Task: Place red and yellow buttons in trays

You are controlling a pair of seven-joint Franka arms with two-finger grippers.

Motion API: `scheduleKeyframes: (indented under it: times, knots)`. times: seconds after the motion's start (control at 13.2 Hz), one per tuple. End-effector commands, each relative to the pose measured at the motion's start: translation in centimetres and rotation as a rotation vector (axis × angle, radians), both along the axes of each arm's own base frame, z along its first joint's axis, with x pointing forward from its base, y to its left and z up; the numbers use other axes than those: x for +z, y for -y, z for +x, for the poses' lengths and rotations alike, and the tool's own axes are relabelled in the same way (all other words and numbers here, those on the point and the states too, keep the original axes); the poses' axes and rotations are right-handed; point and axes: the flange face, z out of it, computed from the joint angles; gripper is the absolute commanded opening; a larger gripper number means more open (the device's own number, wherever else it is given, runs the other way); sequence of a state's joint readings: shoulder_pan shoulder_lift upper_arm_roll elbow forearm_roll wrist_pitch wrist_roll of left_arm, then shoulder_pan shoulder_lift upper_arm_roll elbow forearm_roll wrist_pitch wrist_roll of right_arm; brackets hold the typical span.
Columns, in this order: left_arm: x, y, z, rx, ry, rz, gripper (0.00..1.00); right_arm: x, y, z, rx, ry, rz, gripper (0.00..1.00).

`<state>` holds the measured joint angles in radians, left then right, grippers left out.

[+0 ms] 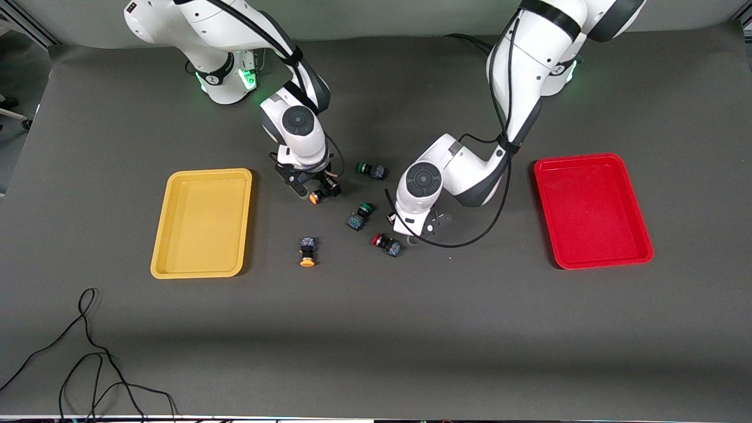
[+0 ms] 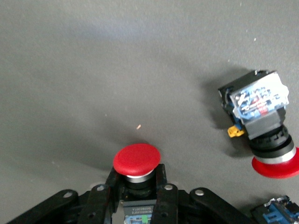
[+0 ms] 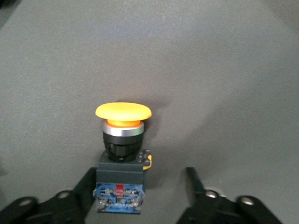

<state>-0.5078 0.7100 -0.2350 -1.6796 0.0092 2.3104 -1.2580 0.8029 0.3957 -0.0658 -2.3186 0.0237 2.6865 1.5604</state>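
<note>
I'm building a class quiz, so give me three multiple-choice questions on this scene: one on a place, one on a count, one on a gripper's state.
1. Which tray lies toward the left arm's end? A yellow; B red tray; C neither.
2. How many green buttons are there? A two; B one; C four.
3. The left gripper is: A open; B shut on a green button; C shut on a red button.
Answers: B, the red tray sits there. A, two green caps show. C, its fingers clamp the red button; the right gripper is open around a yellow button.
</note>
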Motion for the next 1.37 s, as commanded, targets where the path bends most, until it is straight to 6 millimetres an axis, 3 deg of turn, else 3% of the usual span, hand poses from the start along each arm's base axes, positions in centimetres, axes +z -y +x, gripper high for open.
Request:
scheduleKeyframes:
  times: [0.0,0.15,0.38,0.53,0.76,0.99,1.06,1.22,1.29]
  knots:
    - [4.4,-4.3,2.2,0.012,-0.032,0.084,0.07,0.7,-0.4,0.1,0.004,0.016,-0.005,0.04]
    - [9.1,-8.5,3.2,-0.096,-0.097,0.123,0.07,2.9,-0.7,0.4,0.038,0.024,0.007,0.04]
    - [14.4,-14.5,3.0,-0.207,-0.144,0.180,0.10,9.5,-1.1,2.3,0.055,-0.018,-0.021,0.04]
    - [15.9,-19.1,2.0,-0.291,-0.139,0.214,0.12,14.9,-1.6,5.1,0.082,-0.066,-0.047,0.04]
    - [16.3,-26.4,2.2,-0.408,-0.147,0.205,0.12,22.5,0.4,9.2,0.244,-0.136,-0.070,0.04]
    - [16.1,-35.6,2.0,-0.489,-0.140,0.150,0.13,27.0,8.6,12.3,0.477,-0.151,-0.026,0.04]
    - [15.1,-39.0,1.1,-0.507,-0.115,0.132,0.13,28.0,11.8,13.2,0.539,-0.156,-0.009,0.04]
    - [11.3,-44.3,-1.1,-0.522,-0.083,0.098,0.13,28.6,19.4,14.9,0.644,-0.158,0.026,0.04]
    - [8.8,-45.3,-2.4,-0.513,-0.069,0.086,0.13,28.5,23.9,15.6,0.697,-0.150,0.045,0.04]
